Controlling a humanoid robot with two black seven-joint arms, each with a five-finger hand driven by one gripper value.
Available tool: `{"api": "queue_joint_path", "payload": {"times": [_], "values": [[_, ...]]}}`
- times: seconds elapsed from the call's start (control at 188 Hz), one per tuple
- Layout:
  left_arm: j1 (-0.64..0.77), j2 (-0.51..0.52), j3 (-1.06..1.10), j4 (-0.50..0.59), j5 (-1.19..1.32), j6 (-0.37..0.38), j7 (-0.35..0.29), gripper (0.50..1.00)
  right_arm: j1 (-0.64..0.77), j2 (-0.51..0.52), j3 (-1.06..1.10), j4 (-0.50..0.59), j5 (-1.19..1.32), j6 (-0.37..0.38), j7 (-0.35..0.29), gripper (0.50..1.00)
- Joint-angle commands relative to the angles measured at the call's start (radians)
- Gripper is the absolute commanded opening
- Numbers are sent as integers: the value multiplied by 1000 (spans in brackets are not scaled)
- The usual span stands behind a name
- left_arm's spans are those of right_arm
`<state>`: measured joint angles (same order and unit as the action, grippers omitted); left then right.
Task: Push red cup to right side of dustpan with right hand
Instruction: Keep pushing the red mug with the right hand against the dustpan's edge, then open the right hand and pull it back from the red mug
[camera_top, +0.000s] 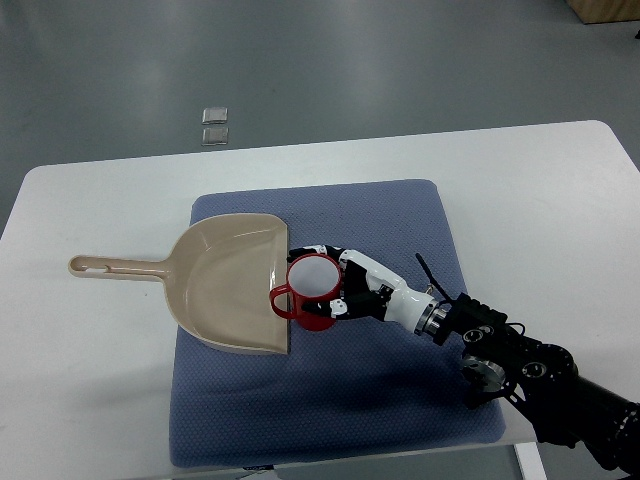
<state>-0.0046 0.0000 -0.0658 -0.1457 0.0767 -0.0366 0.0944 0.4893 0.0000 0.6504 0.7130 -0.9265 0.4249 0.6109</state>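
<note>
1. The right hand (345, 290) is reaching in from the lower right, its white and black fingers (325, 250) wrapping around the far and right sides of the red cup (313, 290); they are curling against the cup's wall, though I cannot tell whether this is a firm clamp or only contact for pushing.
2. The red cup is standing upright on the blue mat (400, 380), mouth up, touching or just beside the open front edge of the beige dustpan (225, 280). Its handle is pointing toward the dustpan's lip.
3. The dustpan is lying on the mat's left part, with its long handle sticking out left over the white desk (560, 190).
4. The left hand is not showing anywhere in this view.
5. Judging by position, the cup is already sitting at the dustpan's right side, so the push is looking nearly finished or needing only a small nudge away from the lip.
6. What could go wrong: the cup's handle is sitting so close to the dustpan's lip that a sideways drag might snag it and shift the dustpan too.
7. Pressing high on the wall could tip the cup, since the soft mat is resisting sliding.
8. Withdrawing curled fingers carelessly could pull the cup along.
</note>
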Motion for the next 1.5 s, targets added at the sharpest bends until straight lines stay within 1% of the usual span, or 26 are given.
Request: {"api": "queue_joint_path", "payload": {"times": [0.0,0.494,0.536,0.658,0.727,1.131,1.497], "values": [[0,0,0,0,0,0,1,1000,0,0,0,0,0,2,0,854],[0,0,0,0,0,0,1,1000,0,0,-15,10,-2,0,0,860],[0,0,0,0,0,0,1,1000,0,0,-14,10,-2,-2,0,868],[0,0,0,0,0,0,-1,1000,0,0,-11,8,2,-3,0,913],[0,0,0,0,0,0,-1,1000,0,0,-11,8,3,-2,0,919],[0,0,0,0,0,0,1,1000,-1,0,-11,10,5,12,0,930],[0,0,1,0,0,0,1,1000,-3,-2,-11,37,6,32,0,928]]}}
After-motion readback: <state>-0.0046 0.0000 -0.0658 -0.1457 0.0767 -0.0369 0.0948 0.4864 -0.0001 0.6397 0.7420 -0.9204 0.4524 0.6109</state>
